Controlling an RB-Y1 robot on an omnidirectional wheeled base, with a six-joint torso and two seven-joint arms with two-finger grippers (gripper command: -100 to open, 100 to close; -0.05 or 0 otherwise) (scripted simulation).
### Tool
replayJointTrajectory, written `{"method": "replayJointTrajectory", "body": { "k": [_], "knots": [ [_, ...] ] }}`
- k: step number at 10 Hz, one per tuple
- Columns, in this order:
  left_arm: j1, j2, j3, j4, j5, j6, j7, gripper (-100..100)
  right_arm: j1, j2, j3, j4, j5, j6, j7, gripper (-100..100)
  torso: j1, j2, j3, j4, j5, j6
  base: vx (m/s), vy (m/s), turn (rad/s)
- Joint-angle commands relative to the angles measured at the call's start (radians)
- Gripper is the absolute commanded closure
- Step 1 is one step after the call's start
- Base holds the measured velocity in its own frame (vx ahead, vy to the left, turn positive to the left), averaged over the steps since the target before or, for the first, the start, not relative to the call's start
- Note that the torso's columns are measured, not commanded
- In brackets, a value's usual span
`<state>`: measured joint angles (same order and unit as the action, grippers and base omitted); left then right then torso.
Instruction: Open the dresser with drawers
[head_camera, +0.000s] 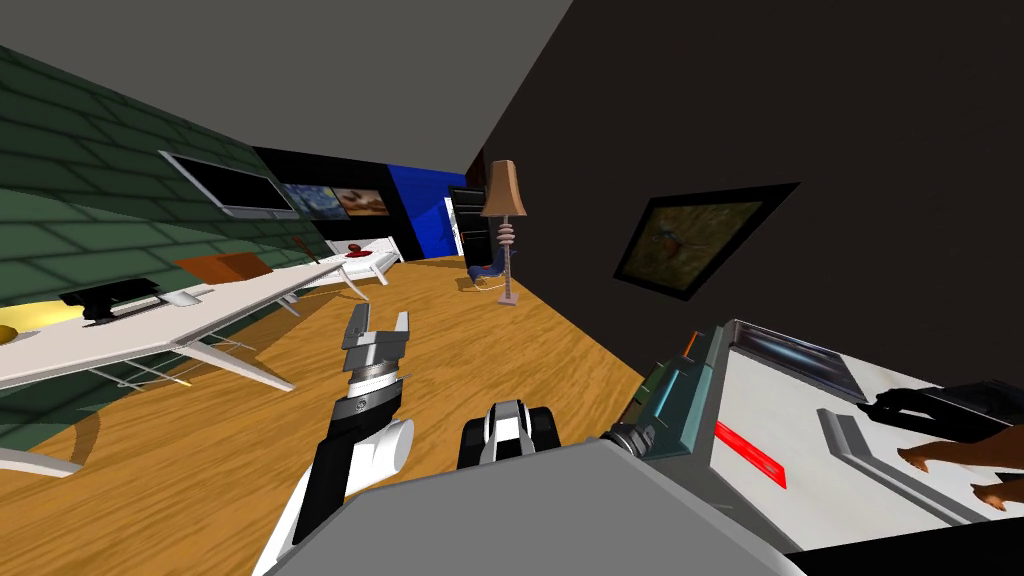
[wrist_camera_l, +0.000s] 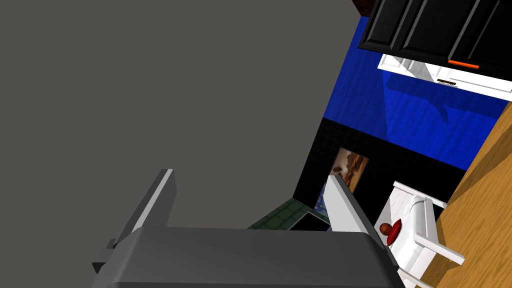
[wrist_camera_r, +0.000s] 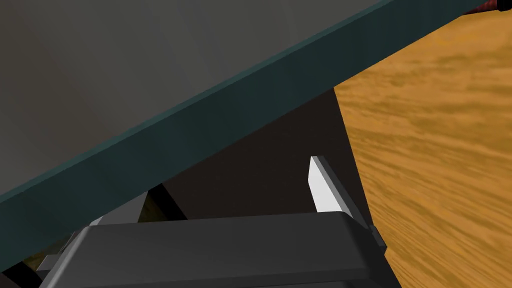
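Observation:
The dresser (head_camera: 800, 420) stands close on my right, with a white top and teal drawer fronts (head_camera: 672, 400) facing the wooden floor. In the right wrist view a teal edge of the dresser (wrist_camera_r: 225, 115) runs slantwise just past my right gripper (wrist_camera_r: 225, 185). That gripper is open with nothing between its fingers. One finger (wrist_camera_r: 325, 190) shows in full, and the other sits partly behind the teal edge. My left gripper (head_camera: 381, 315) is raised over the floor in front of me, away from the dresser, open and empty (wrist_camera_l: 250, 175).
A long white table (head_camera: 200, 310) with a dark device lines the green wall on the left. A floor lamp (head_camera: 505, 230) stands by the dark wall ahead, and a framed picture (head_camera: 700, 240) hangs above the dresser. Dark and brown objects (head_camera: 960, 450) lie on the dresser top.

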<state>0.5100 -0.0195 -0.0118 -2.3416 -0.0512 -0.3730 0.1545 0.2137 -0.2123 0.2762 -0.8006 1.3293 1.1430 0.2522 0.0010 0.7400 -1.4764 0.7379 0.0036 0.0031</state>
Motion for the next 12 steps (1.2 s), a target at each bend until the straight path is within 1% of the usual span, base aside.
{"method": "replayJointTrajectory", "body": {
  "k": [1, 2, 3, 4, 5, 6, 8, 9, 11, 12],
  "knots": [
    [0.000, 0.000, 0.000, 0.000, 0.000, 0.000, 0.000, 0, -0.014, -0.003, 0.004, 0.067, 0.040, 0.050, -0.008, -100, 0.000, 0.000, 0.000, 0.000, -0.001, -0.001, -0.004, 0.007, 0.064],
    [0.000, 0.000, 0.000, 0.000, 0.000, 0.000, 0.000, 0, -0.024, -0.003, 0.009, 0.104, 0.073, 0.088, -0.004, -100, -0.001, 0.000, 0.000, 0.000, 0.000, -0.001, -0.006, 0.004, 0.093],
    [0.000, 0.000, 0.000, 0.000, 0.000, 0.000, 0.000, 0, -0.024, -0.003, 0.009, 0.109, 0.073, 0.092, -0.004, -100, -0.001, -0.001, 0.000, 0.001, 0.000, -0.002, -0.005, 0.003, 0.038],
    [0.000, 0.000, 0.000, 0.000, 0.000, 0.000, 0.000, 0, -0.033, -0.004, 0.014, 0.148, 0.103, 0.128, 0.000, -100, -0.001, -0.001, 0.000, 0.001, 0.000, -0.001, -0.005, 0.001, 0.061],
    [0.000, 0.000, 0.000, 0.000, 0.000, 0.000, 0.000, 0, -0.042, -0.005, 0.018, 0.183, 0.130, 0.153, 0.004, -100, 0.000, -0.001, 0.000, 0.001, 0.000, -0.002, -0.012, 0.005, 0.099],
    [0.000, 0.000, 0.000, 0.000, 0.000, 0.000, 0.000, 0, -0.042, -0.005, 0.018, 0.183, 0.130, 0.165, 0.004, -100, 0.000, -0.001, 0.000, 0.001, 0.001, -0.003, -0.011, 0.002, 0.023],
    [0.000, 0.000, 0.000, 0.000, 0.000, 0.000, 0.000, 0, -0.057, -0.008, 0.024, 0.244, 0.176, 0.220, 0.010, -100, 0.000, -0.002, -0.001, 0.001, 0.003, -0.003, -0.010, 0.009, 0.043],
    [0.000, 0.000, 0.000, 0.000, 0.000, 0.000, 0.000, 0, -0.057, -0.008, 0.024, 0.244, 0.176, 0.224, 0.010, -100, 0.005, 0.000, -0.002, 0.003, 0.008, -0.004, -0.007, 0.002, 0.018],
    [0.000, 0.000, 0.000, 0.000, 0.000, 0.000, 0.000, 0, -0.070, -0.011, 0.029, 0.290, 0.210, 0.269, 0.015, -100, 0.013, 0.002, -0.003, 0.004, 0.013, -0.004, -0.010, -0.006, 0.027],
    [0.000, 0.000, 0.000, 0.000, 0.000, 0.000, 0.000, 0, -0.070, -0.011, 0.029, 0.290, 0.210, 0.269, 0.015, -100, 0.015, 0.002, -0.004, 0.005, 0.016, -0.005, -0.011, 0.004, 0.018]
  ]
}}
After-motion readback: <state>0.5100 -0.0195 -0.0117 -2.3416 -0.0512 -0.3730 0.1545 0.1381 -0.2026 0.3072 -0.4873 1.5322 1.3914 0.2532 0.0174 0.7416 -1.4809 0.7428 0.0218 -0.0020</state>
